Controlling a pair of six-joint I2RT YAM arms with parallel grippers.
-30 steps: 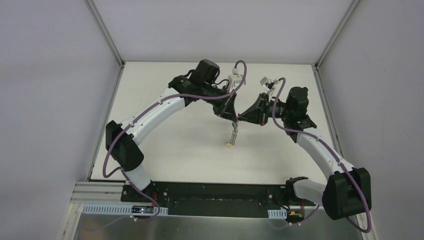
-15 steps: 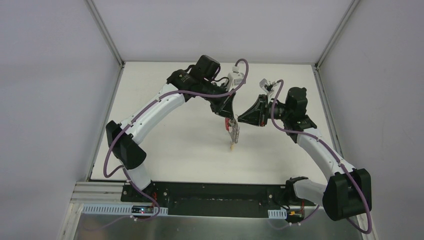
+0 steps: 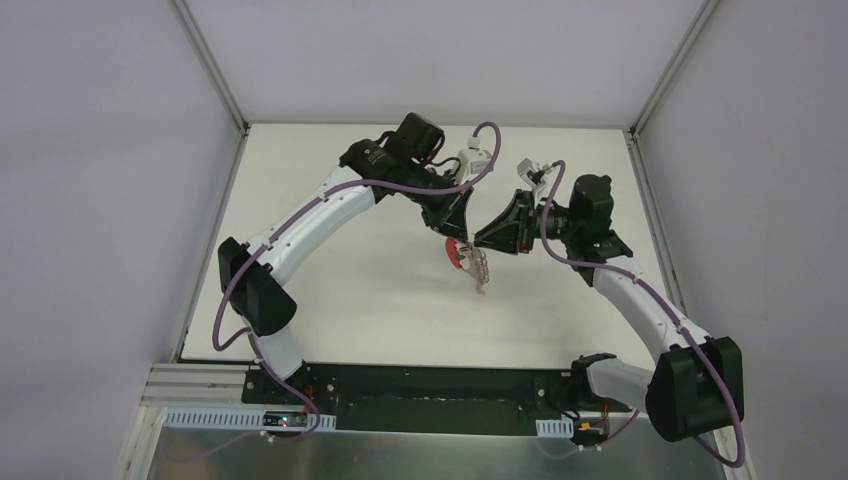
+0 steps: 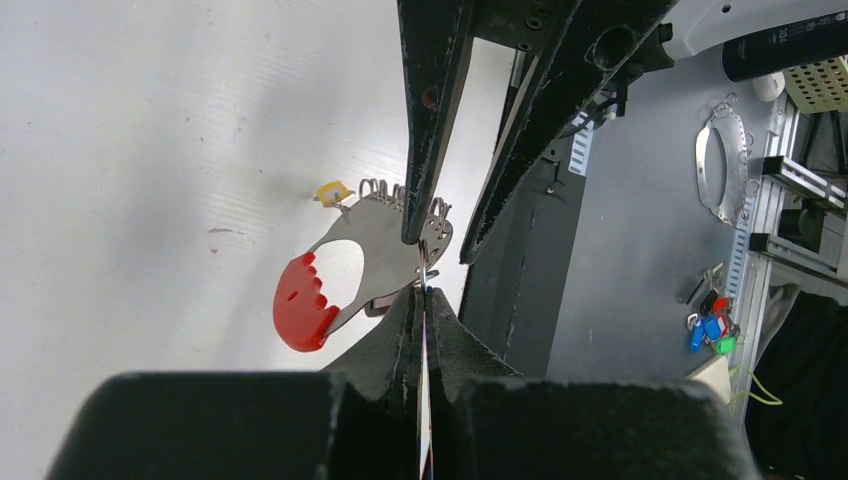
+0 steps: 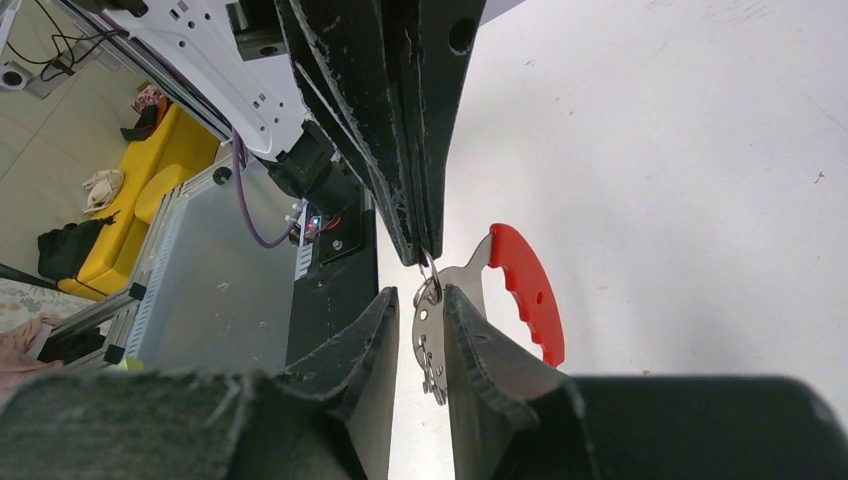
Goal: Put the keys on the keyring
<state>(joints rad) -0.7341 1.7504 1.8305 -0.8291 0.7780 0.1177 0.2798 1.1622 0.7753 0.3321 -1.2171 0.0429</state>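
The keys hang above the middle of the table as a silver plate with a red grip. In the left wrist view the keys show small rings and a yellow head. My left gripper is shut on a thin silver ring at the top of the bunch, its pinched tips plain in its own view. My right gripper stands open astride the plate, with a gap on one side. The keyring is in sight.
The white table is walled by white panels. The black base plate and an aluminium rail run along its near edge. Beyond the edge, the left wrist view shows a grey floor with a metal bracket.
My right gripper has opened from shut. The bunch has swung from hanging straight down to tilting right, and its red grip now shows. Both grippers have stayed nearly in place.
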